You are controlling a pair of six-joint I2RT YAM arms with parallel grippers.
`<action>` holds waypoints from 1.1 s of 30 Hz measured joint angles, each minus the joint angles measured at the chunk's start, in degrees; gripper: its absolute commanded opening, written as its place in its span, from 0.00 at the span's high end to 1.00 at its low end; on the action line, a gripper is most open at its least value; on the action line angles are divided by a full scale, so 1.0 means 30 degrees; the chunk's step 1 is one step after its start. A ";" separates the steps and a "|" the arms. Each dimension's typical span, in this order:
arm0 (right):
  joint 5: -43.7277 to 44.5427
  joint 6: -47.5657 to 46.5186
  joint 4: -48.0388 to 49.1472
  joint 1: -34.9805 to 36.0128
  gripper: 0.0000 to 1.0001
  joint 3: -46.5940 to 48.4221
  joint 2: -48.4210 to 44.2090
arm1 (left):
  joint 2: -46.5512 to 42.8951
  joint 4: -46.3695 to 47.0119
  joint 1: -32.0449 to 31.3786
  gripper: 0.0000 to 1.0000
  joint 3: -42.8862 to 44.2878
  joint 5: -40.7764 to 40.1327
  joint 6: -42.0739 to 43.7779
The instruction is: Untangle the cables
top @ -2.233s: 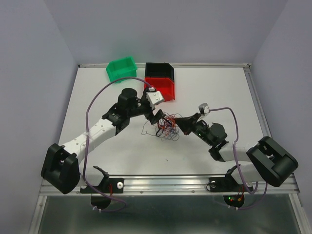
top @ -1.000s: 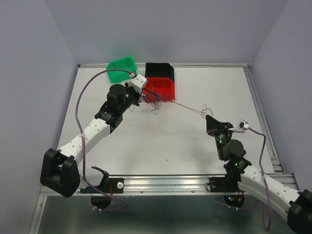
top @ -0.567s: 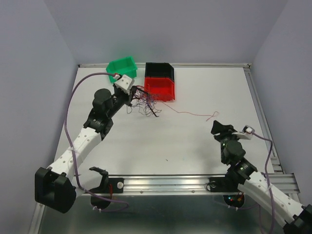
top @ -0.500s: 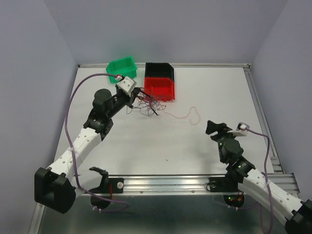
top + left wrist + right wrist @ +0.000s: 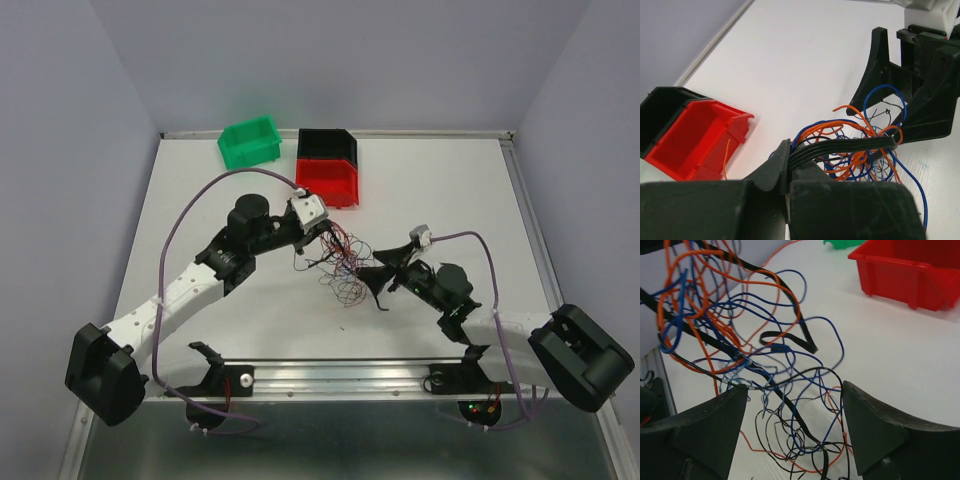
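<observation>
Cables (image 5: 340,264) clamped in left pincer (image 5: 788,164); right pincer (image 5: 791,407) gapes wide.

The top external view looks down from above and behind the arm bases (image 5: 100,365) at its lower edge, taking in the whole table (image 5: 440,190). Each wrist view rides low and close over the tabletop, looking into the cables (image 5: 340,262) from opposite sides. All three share that tangle and the red bin (image 5: 328,185).

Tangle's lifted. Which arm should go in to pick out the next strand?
Right. The right fingers stand open with loops of the cables lying between them, ready to close on one. The left fingers are shut on the bundle and are probably best kept there as the anchor.
</observation>
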 measured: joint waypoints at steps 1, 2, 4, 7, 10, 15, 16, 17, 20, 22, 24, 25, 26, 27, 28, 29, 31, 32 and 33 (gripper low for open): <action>-0.0707 -0.0058 0.0838 0.0000 0.18 0.0007 0.0459 | 0.0219 -0.0117 -0.0036 1.00 0.0036 0.0007 0.0036; -0.1239 -0.0066 0.1399 0.0015 0.18 0.0007 0.0772 | 0.0525 -0.0248 -0.0058 1.00 0.0080 0.0022 0.0080; -0.2324 -0.0051 0.2601 0.0117 0.18 0.0066 0.1588 | 0.0874 -0.0474 -0.0080 1.00 0.0102 0.0036 0.0131; -0.3905 0.0087 0.3701 0.0211 0.19 0.0546 0.3016 | 0.1450 -0.0794 -0.0175 1.00 0.0262 0.0073 0.0182; -0.4787 0.0240 0.4182 0.0430 0.24 0.1239 0.4269 | 0.1654 -0.1071 -0.0277 1.00 0.0437 0.0153 0.0189; -0.5289 0.0452 0.4466 0.0838 0.73 0.2004 0.5464 | 0.1654 -0.1348 -0.0423 1.00 0.0765 0.0641 0.0284; -0.5297 0.0546 0.4590 0.0874 0.82 0.2040 0.5639 | 0.1654 -0.1399 -0.0444 1.00 0.0801 0.0692 0.0321; -0.5268 0.0685 0.4634 0.0911 0.98 0.2047 0.5763 | 0.1683 -0.1464 -0.0459 1.00 0.0882 0.0787 0.0342; -0.4291 0.1100 0.4634 0.0984 0.99 0.1974 0.5836 | 0.1719 -0.1552 -0.0495 1.00 0.0976 0.0080 0.0270; -0.2652 0.1304 0.4648 0.1020 1.00 0.1588 0.5399 | 0.1719 -0.1399 -0.0459 1.00 0.0976 -0.1180 -0.0015; -0.0561 0.1530 0.4619 0.1035 0.99 0.0794 0.4357 | 0.1683 -0.1144 -0.0233 1.00 0.0969 -0.2164 -0.0393; 0.0277 0.1552 0.4663 0.1035 0.99 0.0415 0.3767 | 0.1617 -0.0903 0.0117 1.00 0.0947 -0.2550 -0.0663; 0.1712 0.1698 0.4823 0.1035 0.99 -0.0036 0.3206 | 0.1523 -0.0685 0.0379 1.00 0.0882 -0.2769 -0.0838; 0.3118 0.1865 0.5027 0.1042 0.99 -0.0670 0.2506 | 0.1231 -0.0386 0.0925 1.00 0.0721 -0.3330 -0.1268; 0.4903 0.2120 0.5115 0.1056 1.00 -0.1304 0.1683 | 0.0998 -0.0248 0.1326 1.00 0.0619 -0.3577 -0.1457; 0.6441 0.2448 0.5027 0.1078 0.99 -0.1632 0.0962 | 0.0721 -0.0095 0.1719 1.00 0.0503 -0.3963 -0.1778; 0.9158 0.3300 0.4743 0.1180 1.00 -0.1763 -0.1129 | 0.0124 0.0160 0.2470 1.00 0.0306 -0.4517 -0.2579; 0.9908 0.3708 0.4554 0.1231 0.99 -0.1749 -0.2055 | 0.0015 0.0204 0.2543 1.00 0.0270 -0.4568 -0.2827; 1.0877 0.4197 0.3745 0.1319 0.99 -0.1668 -0.3694 | -0.0117 0.0335 0.2725 1.00 0.0240 -0.4539 -0.3395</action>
